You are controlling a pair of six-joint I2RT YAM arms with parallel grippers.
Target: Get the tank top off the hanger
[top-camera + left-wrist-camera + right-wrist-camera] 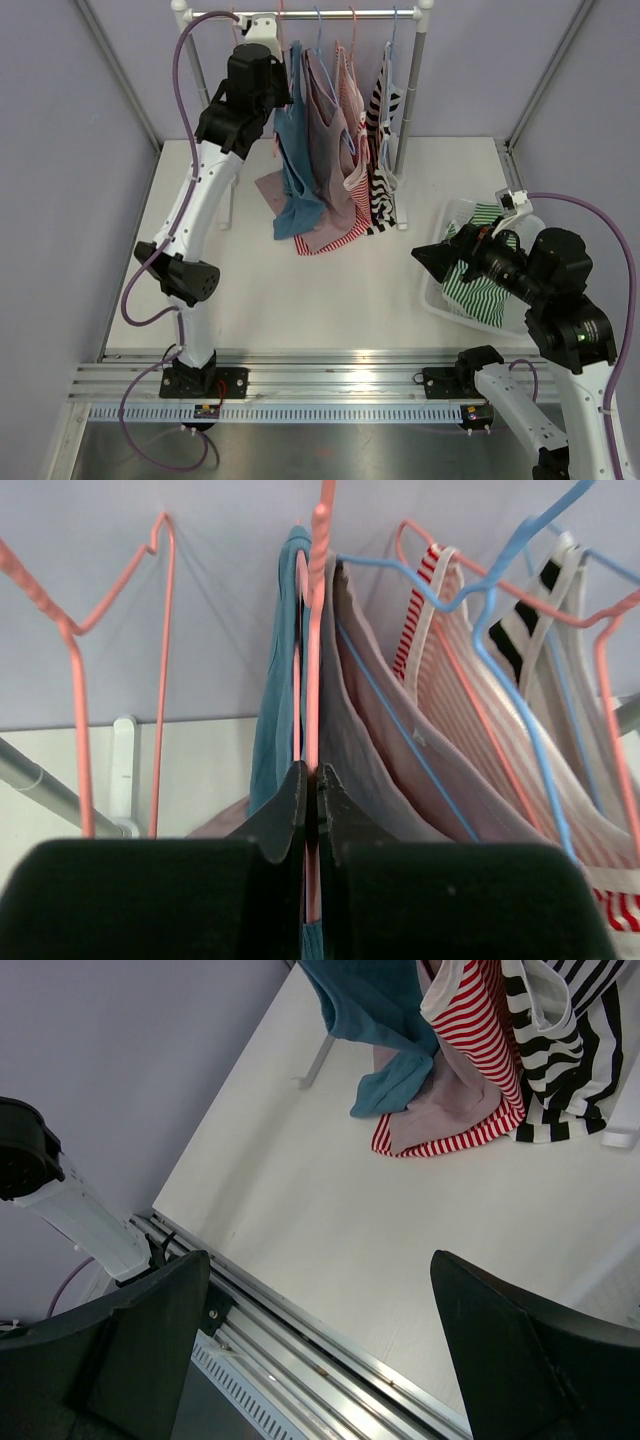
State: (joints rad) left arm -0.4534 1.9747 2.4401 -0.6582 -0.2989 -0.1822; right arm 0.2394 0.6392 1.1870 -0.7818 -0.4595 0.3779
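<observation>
Top external view: a white table [330, 300] carries a clothes rack [300, 14] at its far side, and the left arm [200, 200] reaches up to the rail. The right arm [570, 320] is held high over a white basket [436, 290], which holds a green-striped garment [480, 288].

Four tank tops hang bunched on the rail. The blue tank top [272, 710] is directly ahead of the left gripper [311, 772], draped just left of its fingertips and trailing down past them. A mauve top [370, 740] hangs next to it on the gripper's right. Further right are a red-striped top [350, 235] and a black-and-white top [383, 190].

A pink hanger [316, 630] runs straight down into the left gripper. The jaws are pressed together with almost no gap and appear to pinch its wire. Whether blue fabric is caught with it is hard to tell, as the fingers hide the contact. A blue hanger [490, 630] sits up and to the gripper's right, and a bare pink hanger [75, 680] sits off to its left.

The right gripper [320, 1265] is spread wide with nothing between its fingers. The tops' hems lie well ahead of it.
</observation>
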